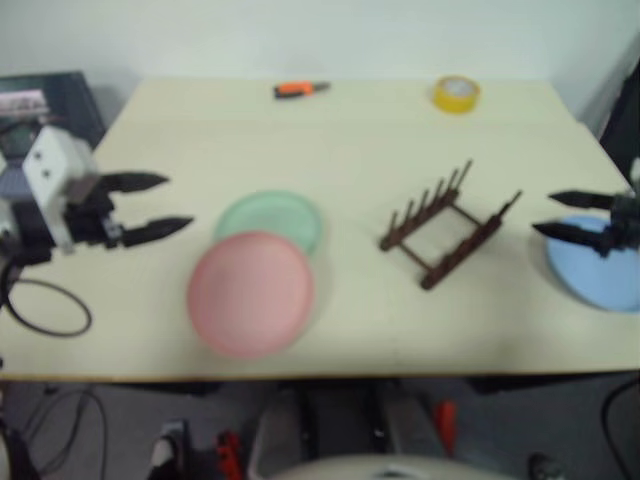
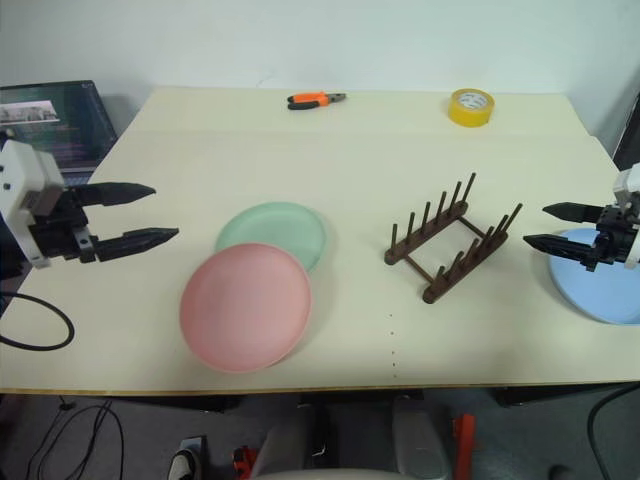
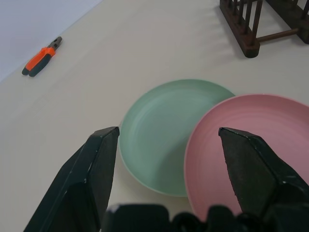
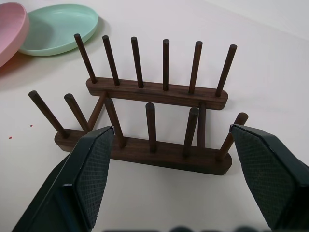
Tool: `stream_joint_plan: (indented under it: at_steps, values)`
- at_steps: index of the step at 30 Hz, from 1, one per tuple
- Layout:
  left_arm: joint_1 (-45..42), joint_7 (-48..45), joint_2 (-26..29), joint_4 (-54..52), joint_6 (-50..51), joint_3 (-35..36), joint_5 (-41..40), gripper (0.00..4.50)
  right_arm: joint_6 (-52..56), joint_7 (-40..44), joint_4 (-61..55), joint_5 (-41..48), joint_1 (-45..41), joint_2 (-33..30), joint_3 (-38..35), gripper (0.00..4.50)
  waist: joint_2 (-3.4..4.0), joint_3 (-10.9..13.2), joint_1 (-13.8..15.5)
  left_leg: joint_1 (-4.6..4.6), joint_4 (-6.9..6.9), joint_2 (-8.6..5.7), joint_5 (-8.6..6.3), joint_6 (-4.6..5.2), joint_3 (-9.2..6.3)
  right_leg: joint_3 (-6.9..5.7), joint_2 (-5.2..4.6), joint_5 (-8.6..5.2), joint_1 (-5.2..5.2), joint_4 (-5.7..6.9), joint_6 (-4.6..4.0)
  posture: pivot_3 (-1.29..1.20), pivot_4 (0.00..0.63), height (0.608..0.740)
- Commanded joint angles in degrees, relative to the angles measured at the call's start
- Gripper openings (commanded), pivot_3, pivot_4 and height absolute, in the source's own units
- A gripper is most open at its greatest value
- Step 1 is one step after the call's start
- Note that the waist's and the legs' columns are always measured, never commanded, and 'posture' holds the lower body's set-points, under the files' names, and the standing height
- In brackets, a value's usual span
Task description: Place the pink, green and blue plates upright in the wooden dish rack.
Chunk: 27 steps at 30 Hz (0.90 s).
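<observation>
Wooden dish rack (image 2: 453, 238) stands empty mid-table. Pink plate (image 2: 245, 306) lies flat, overlapping the green plate (image 2: 272, 232) — both to its left. Blue plate (image 2: 603, 275) lies flat at the right edge. Left gripper (image 2: 150, 213) and right gripper (image 2: 545, 226) — jaws wide, holding nothing.

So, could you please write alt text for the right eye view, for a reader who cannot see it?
A pale table holds an empty wooden rack at centre, with a pink plate overlapping a green plate to its left and a blue plate at the right edge. An open left pincer and open right pincer hover at the sides. Orange pliers and yellow tape lie at the back.
</observation>
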Motion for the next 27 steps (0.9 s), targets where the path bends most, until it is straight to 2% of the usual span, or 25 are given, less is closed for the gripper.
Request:
stream_joint_plan:
  at_steps: [1,8,12,15,18,22,27]
  values:
    - [-0.22,0.27,-0.05,-1.78,-0.55,1.36,-1.12,3.64,-0.74,0.67,-1.02,0.45,-0.9,-0.85,-0.83,4.17,0.0,0.0,0.0,0.0,0.0,0.0,0.0,0.0,0.0,0.0,0.0,0.0,0.0,0.0,0.0,0.0,0.15,0.74]
    - [-0.75,0.18,0.1,-6.16,0.9,1.25,-3.16,3.64,-1.17,0.88,0.3,-0.13,-2.65,-0.8,0.25,4.17,0.0,0.0,0.0,0.0,0.01,0.0,0.0,0.0,0.0,0.01,0.0,0.0,0.0,0.0,0.0,0.0,0.15,0.74]
    - [-2.16,1.94,-1.56,-13.52,2.89,-1.9,-5.76,3.64,-2.09,0.73,1.26,-0.54,-3.11,-1.43,-0.13,4.17,0.0,0.0,0.11,0.0,0.01,-0.01,0.0,0.0,0.0,0.01,0.0,0.0,0.01,-0.01,0.0,0.0,0.15,0.74]
    - [-6.75,6.6,-5.19,-18.58,7.08,-8.68,-6.26,3.64,-2.22,0.31,0.46,-0.28,-1.97,-2.24,-1.67,4.17,0.0,0.0,0.25,0.0,0.03,-0.04,0.0,0.0,-0.01,0.0,0.0,0.01,0.06,0.01,0.02,0.0,0.15,0.74]
    - [-11.45,12.65,-10.64,-21.79,10.86,-17.53,-3.23,3.64,-1.62,-0.37,-2.01,0.43,0.31,-2.67,-2.97,4.17,0.0,0.0,0.55,0.0,0.08,-0.07,0.01,0.01,-0.06,-0.02,0.02,0.04,0.13,0.0,0.08,0.0,0.15,0.74]
    - [-17.16,21.49,-19.32,-21.88,16.46,-29.0,3.14,3.64,2.03,-1.22,-9.83,2.59,5.61,-3.62,-6.09,4.17,0.0,-0.01,0.52,-0.03,0.18,-0.13,0.01,0.01,-0.11,0.0,0.06,0.26,0.17,0.0,0.47,0.0,0.15,0.74]
    - [-21.25,28.36,-28.62,-20.55,23.11,-39.05,8.27,3.64,4.62,-3.11,-14.61,3.5,11.05,-3.88,-8.69,4.17,0.0,-0.01,0.12,-0.07,0.39,-0.17,0.0,0.01,-0.15,0.04,0.14,0.33,0.17,0.05,0.57,0.0,0.15,0.74]
